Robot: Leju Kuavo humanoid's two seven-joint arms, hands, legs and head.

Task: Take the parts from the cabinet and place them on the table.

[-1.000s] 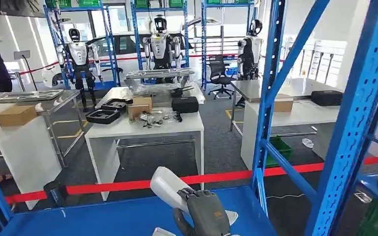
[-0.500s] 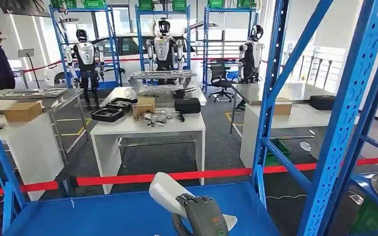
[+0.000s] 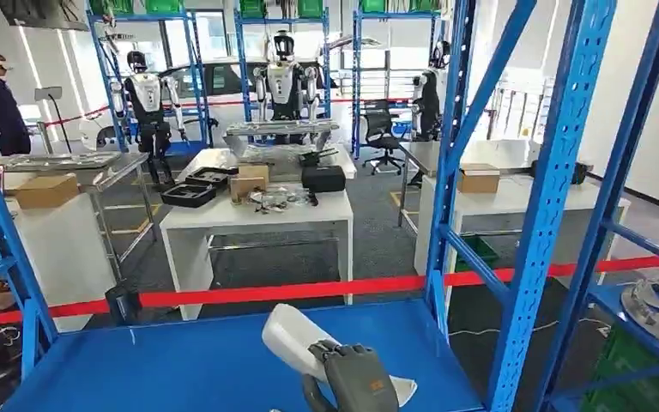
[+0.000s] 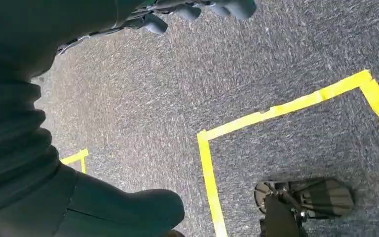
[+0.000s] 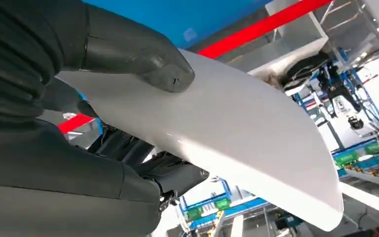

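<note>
Fingers of the right hand (image 3: 356, 382) are clamping a white part (image 3: 296, 339), thumb (image 5: 143, 54) pressing one face and the darker fingers curling under the other. The part is sitting in that hand just above the blue shelf (image 3: 180, 365) of the cabinet, its long axis running up and away from the hand toward the red tape (image 3: 292, 292). The left hand (image 4: 202, 10) is hanging over grey carpet beside a yellow floor line (image 4: 209, 173), fingers apart and holding nothing that I can see. Beyond the shelf, past the tape, a white table (image 3: 257, 219) is standing, cluttered with boxes and black trays; it is lying straight ahead of the held part, well apart from it. Since the right hand is the one carrying, my judgement is that the coming move is turning on getting the part clear of the blue uprights (image 3: 549, 206) beside the shelf.
</note>
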